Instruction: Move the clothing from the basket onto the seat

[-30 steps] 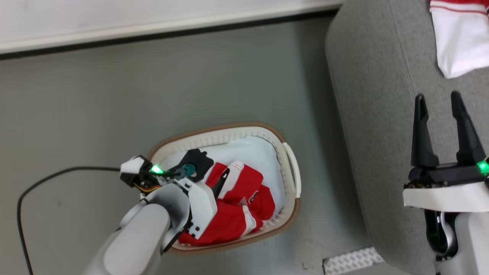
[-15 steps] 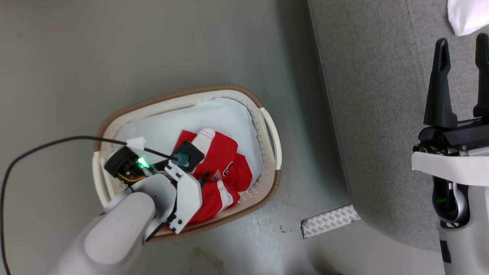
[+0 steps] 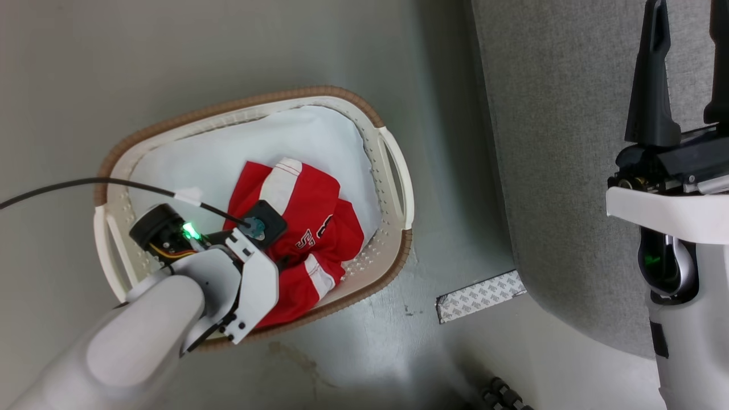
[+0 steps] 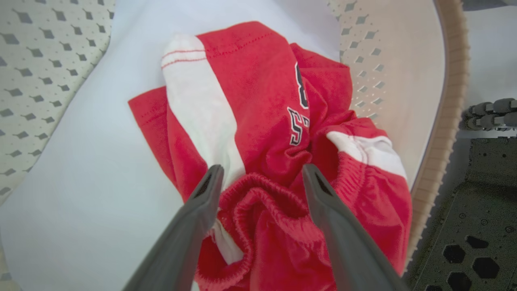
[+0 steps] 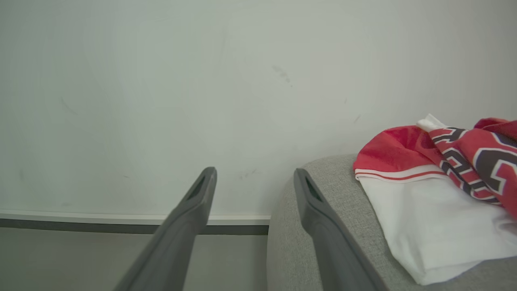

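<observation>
Left gripper (image 4: 262, 167), spread, straddles one crumpled red jersey (image 4: 258, 101) (elastic hem, inside perforated oval basket (image 4: 387, 72)); right gripper (image 5: 254, 171) gapes empty.

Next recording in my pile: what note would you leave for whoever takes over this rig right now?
Left pincer: open, down in the basket, fingers either side of a bunched fold of the red garment; nothing gripped.
Right pincer: open, empty, by the edge of the seat.
Things: the red garment lies crumpled in the basket on a pale cloth; a red and white jersey lies on the seat.
Done: one jersey is on the seat.
Left: close on the red garment, lift it out and lay it on the seat.
</observation>
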You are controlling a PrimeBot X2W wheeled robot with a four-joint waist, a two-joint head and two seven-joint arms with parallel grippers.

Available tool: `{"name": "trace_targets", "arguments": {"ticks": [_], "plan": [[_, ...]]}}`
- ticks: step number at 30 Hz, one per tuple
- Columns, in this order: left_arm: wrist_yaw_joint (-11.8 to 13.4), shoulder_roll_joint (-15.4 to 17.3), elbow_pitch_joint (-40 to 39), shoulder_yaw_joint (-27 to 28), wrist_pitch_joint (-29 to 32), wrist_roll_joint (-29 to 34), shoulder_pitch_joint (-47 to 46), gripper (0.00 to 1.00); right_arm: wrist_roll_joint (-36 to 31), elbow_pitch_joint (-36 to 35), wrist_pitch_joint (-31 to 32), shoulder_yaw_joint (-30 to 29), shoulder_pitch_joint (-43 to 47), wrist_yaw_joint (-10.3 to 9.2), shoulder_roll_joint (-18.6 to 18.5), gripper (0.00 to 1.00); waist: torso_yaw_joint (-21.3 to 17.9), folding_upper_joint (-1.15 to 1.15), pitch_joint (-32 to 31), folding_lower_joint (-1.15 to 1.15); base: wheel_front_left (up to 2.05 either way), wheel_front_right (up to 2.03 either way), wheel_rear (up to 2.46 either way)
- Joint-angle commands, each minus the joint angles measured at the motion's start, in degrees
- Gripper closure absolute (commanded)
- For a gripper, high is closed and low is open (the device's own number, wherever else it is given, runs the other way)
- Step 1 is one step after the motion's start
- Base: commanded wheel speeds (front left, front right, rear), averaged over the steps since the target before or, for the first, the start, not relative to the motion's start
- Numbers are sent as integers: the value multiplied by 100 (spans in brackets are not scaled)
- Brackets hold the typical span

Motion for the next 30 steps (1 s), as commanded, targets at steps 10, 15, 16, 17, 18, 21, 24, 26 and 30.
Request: {"name": "trace_targets", "arguments": {"ticks": [10,15,16,17,18,21,24,26,30], "plan": [[13,448,-451,-94,300,-202,-62,0,186,-8,4,38,-280,-12,0,0,-83,0,235,-1,0,0,0],[36,563,-521,-113,385,-166,-85,0,264,-19,5,37,-324,-12,1,0,-147,0,316,-1,0,0,0],[28,583,-527,-119,390,-142,-98,0,281,-22,5,37,-323,-12,1,0,-161,0,334,-1,0,0,0],[37,605,-531,-122,379,-113,-114,0,288,-22,5,37,-322,-12,0,0,-176,0,353,-1,0,0,0],[49,626,-528,-127,367,-86,-127,0,293,-21,5,40,-321,-12,0,0,-188,0,368,-1,0,0,0],[81,665,-503,-141,316,-40,-162,0,324,-11,5,56,-322,-13,1,0,-222,0,411,-1,0,0,0],[88,650,-465,-159,269,-6,-213,0,339,-6,4,44,-327,-13,1,0,-240,0,449,-1,0,0,0],[92,627,-421,-179,233,27,-231,0,340,-3,5,20,-331,-13,1,0,-238,0,466,-1,0,0,0],[89,563,-319,-221,169,41,-262,56,334,5,4,-18,-356,-13,0,0,-224,0,489,-1,0,0,0]]}}
